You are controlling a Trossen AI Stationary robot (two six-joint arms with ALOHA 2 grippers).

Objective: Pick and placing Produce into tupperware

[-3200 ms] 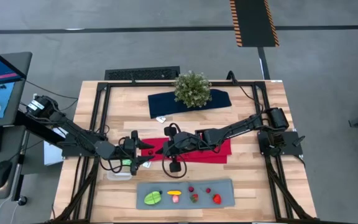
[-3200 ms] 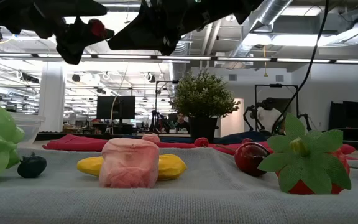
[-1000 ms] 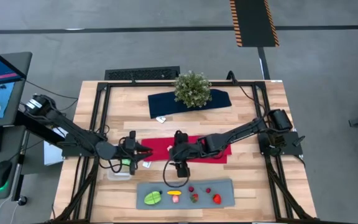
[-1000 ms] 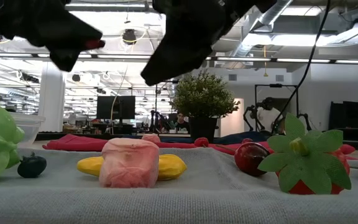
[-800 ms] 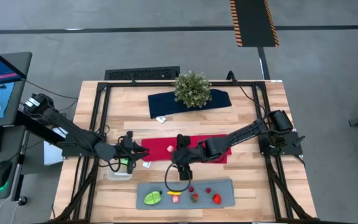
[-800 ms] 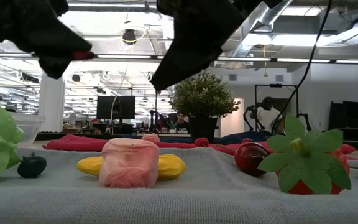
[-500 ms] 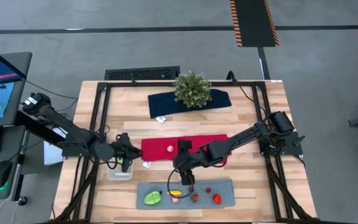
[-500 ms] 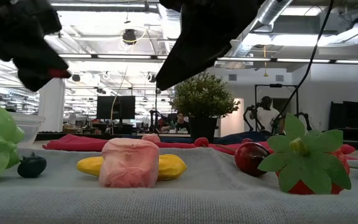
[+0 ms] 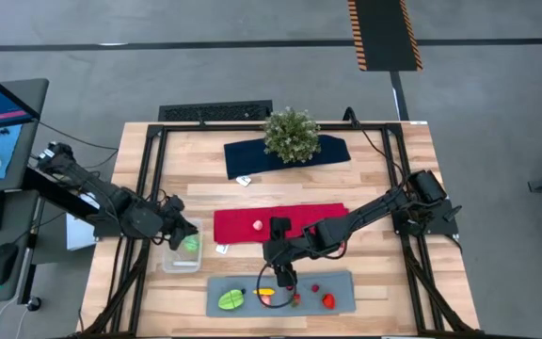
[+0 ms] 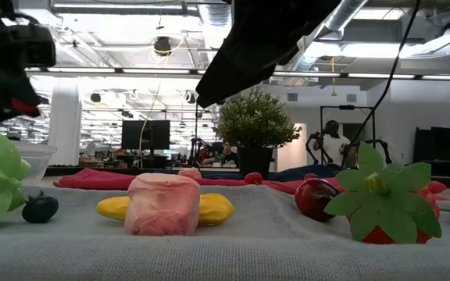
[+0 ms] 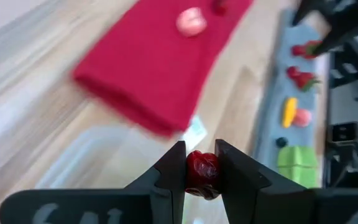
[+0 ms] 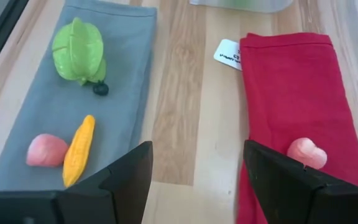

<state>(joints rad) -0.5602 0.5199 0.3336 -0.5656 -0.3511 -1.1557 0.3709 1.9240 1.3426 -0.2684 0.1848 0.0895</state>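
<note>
My left gripper (image 9: 181, 232) is shut on a small dark red piece of produce (image 11: 202, 175) above the clear tupperware (image 9: 181, 256), which holds a green piece (image 9: 191, 243). My right gripper (image 12: 197, 177) is open and empty above the grey mat (image 9: 342, 292). On the mat lie a green leafy piece (image 12: 79, 50), a dark berry (image 12: 100, 89), a yellow piece (image 12: 79, 149), a pink piece (image 12: 45, 150) and strawberries (image 9: 328, 301). Another pink piece (image 12: 306, 153) lies on the red cloth (image 9: 280, 224). My left gripper pinches the dark red piece by its two sides (image 11: 191, 176) between its two fingers. The piece is lifted clear, above the tupperware's wall (image 11: 92, 155). It shows as a red spot below the fingers in the low view (image 10: 23, 106).
A potted plant (image 9: 291, 135) stands on a dark blue cloth (image 9: 252, 155) at the far side. A white tag (image 12: 229, 51) lies on the wood between the red cloth and the tupperware. A keyboard (image 9: 216, 112) lies beyond the table's far edge.
My left gripper has carried the red piece from the red cloth's left end toward the table's left edge, over the tupperware. My right gripper has moved off the red cloth toward the table's near edge, over the grey mat.
</note>
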